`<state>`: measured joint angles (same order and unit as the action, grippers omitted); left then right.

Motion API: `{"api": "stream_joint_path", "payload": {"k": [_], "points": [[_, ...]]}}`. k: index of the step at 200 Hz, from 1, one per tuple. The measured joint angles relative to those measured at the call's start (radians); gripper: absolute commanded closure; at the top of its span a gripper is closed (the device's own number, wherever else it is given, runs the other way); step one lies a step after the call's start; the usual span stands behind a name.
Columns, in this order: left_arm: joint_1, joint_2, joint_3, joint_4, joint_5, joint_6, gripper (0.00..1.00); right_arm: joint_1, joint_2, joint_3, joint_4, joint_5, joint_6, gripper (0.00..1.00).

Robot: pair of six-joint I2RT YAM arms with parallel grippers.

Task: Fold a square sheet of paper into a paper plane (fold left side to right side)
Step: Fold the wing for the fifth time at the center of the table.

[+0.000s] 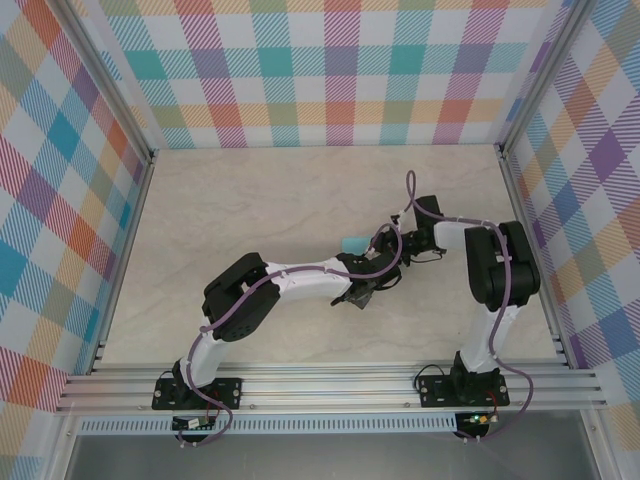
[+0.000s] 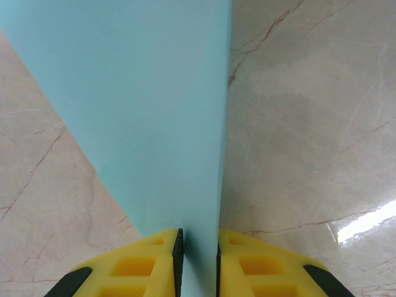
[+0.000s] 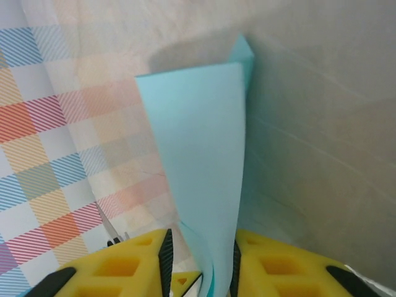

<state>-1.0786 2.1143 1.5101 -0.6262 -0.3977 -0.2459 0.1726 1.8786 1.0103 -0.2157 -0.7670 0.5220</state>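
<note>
**Top view.** A thin, creased sheet of turquoise-blue paper (image 1: pixel 352 243) sits just to the 3 o'clock side of the centre of the pale marbled table (image 1: pixel 250 210), where the two arms meet. Only a small corner of it shows, at the 10 o'clock side of the wrists. Pastel plaid walls (image 1: pixel 340 70) enclose the table at 9, 12 and 3 o'clock.

**Left wrist view.** The left gripper (image 2: pixel 198 263) has its yellow fingers (image 2: pixel 148 269) set narrow. The sheet (image 2: pixel 142 111) fills the gap between the black pads and broadens toward 12 o'clock. Whether the pads clamp it cannot be told.

**Right wrist view.** The fingers (image 3: pixel 124 266) of the right gripper (image 3: pixel 201 266) stand partly apart. The sheet (image 3: pixel 198 154) rises between them toward 12 o'clock, its lower edge curled. A slit of space shows beside the 9 o'clock pad, so the sheet is not pinched. A pointed second layer peeks out at 1 o'clock behind the upper edge.
</note>
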Motion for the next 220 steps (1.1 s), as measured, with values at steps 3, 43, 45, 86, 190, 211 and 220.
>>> {"api": "stream_joint_path", "payload": {"k": [3,43,45,86,190,211,220], "points": [[0.0,0.0,0.0,0.0,0.001,0.0,0.8,-0.003,-0.006,0.0,-0.003,0.002,-0.003,0.67],[0.0,0.003,0.0,0.001,0.015,0.0,0.82,-0.018,-0.034,0.001,-0.035,0.033,-0.021,0.62],[0.0,0.003,0.0,0.001,0.015,0.0,0.82,-0.018,-0.034,0.0,-0.038,0.035,-0.021,0.61],[0.01,-0.012,-0.031,0.042,0.039,-0.004,0.85,-0.046,-0.084,-0.021,-0.05,0.06,-0.036,0.55],[0.175,-0.211,-0.363,0.392,0.336,-0.085,0.92,-0.058,-0.241,-0.228,0.018,0.068,-0.031,0.53],[0.216,-0.235,-0.414,0.455,0.399,-0.111,0.92,-0.01,-0.241,-0.257,0.048,0.07,-0.01,0.53],[0.229,-0.238,-0.425,0.475,0.42,-0.122,0.92,0.013,-0.241,-0.261,0.064,0.072,0.003,0.53]]}}
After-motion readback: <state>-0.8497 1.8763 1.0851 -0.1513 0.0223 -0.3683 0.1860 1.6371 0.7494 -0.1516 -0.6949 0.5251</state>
